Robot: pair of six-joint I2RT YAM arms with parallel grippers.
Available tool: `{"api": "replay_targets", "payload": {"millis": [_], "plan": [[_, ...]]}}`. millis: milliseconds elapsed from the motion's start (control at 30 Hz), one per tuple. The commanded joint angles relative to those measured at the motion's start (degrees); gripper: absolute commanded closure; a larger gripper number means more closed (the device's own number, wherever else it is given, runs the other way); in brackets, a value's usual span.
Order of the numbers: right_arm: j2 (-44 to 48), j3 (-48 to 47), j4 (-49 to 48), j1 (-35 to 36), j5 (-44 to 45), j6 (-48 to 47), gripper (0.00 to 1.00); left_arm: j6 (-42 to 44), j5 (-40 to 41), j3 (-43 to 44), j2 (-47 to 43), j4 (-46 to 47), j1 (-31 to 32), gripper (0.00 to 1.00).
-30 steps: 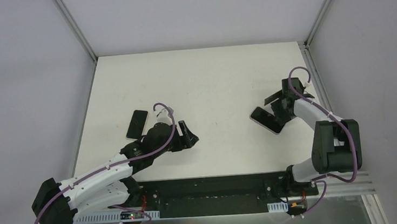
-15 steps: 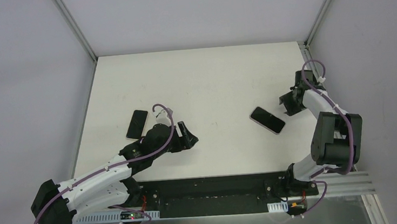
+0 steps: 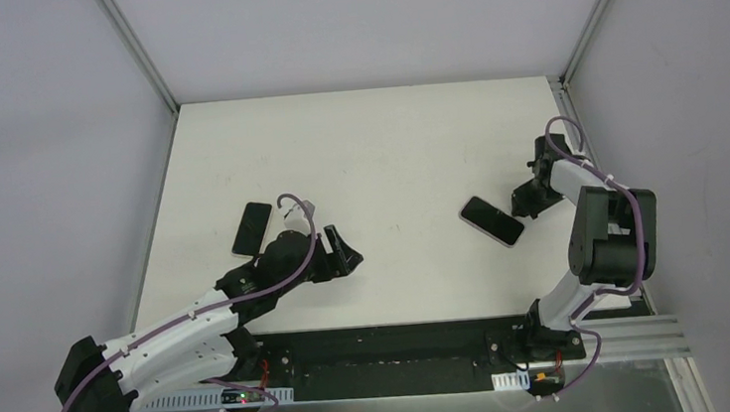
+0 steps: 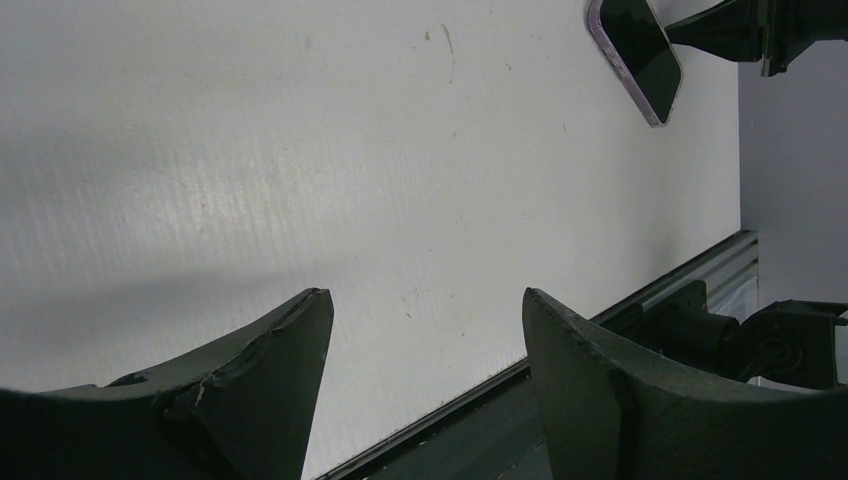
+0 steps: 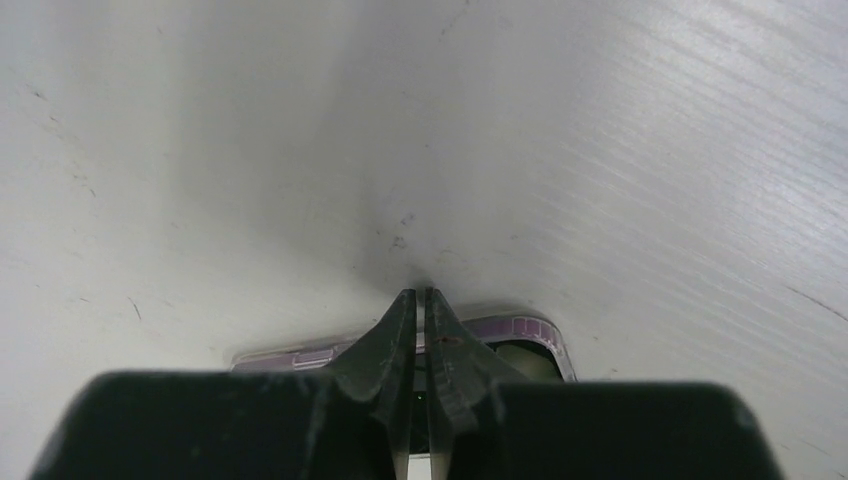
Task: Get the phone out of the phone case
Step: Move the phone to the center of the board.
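Right wrist: my right gripper point(image 5: 420, 298), clenched empty just beside the purple-rimmed black phone point(image 5: 505, 330), could shove it if advanced.

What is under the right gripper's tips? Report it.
The purple-rimmed phone case lies flat on the table beneath the shut right gripper. The gripper covers the middle of the rim, so whether it touches the case cannot be seen.

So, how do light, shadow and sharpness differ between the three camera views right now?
Top external: even soft light, sharp, faint shadows. Left wrist: the open left claw is nearly black, and a grey shadow lies across the white table. Right wrist: the shut right claw covers part of the dark purple-rimmed phone and throws a shadow beyond its tips; the table brightens toward the right.
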State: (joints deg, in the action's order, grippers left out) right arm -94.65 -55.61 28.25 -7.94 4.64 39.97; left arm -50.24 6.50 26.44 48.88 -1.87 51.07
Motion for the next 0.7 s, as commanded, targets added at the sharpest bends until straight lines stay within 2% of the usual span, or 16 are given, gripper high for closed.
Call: {"api": "replay_targets", "payload": {"millis": [0,267,367,567,667], "plan": [[0.69,-1.40,4.67,1.97,-0.80,-1.61,0.90,-0.49,0.67,-1.09,-2.06,1.61,0.67,0.29],[3.50,2.33,6.11,7.84,-0.82,-2.34,0.90,-0.31,0.49,-1.56,-2.12,1.61,0.70,0.29],[5.89,4.00,5.98,12.57,-1.17,-1.94,0.89,-0.41,0.48,-1.64,-1.42,3.08,0.69,0.29],[11.85,10.16,1.39,22.12,-3.10,2.61,0.78,-0.04,0.83,-0.96,0.19,3.01,0.70,0.28],[16.95,13.12,-0.53,24.62,0.20,3.41,0.65,0.98,1.22,0.72,2.23,2.93,0.69,0.27]]}}
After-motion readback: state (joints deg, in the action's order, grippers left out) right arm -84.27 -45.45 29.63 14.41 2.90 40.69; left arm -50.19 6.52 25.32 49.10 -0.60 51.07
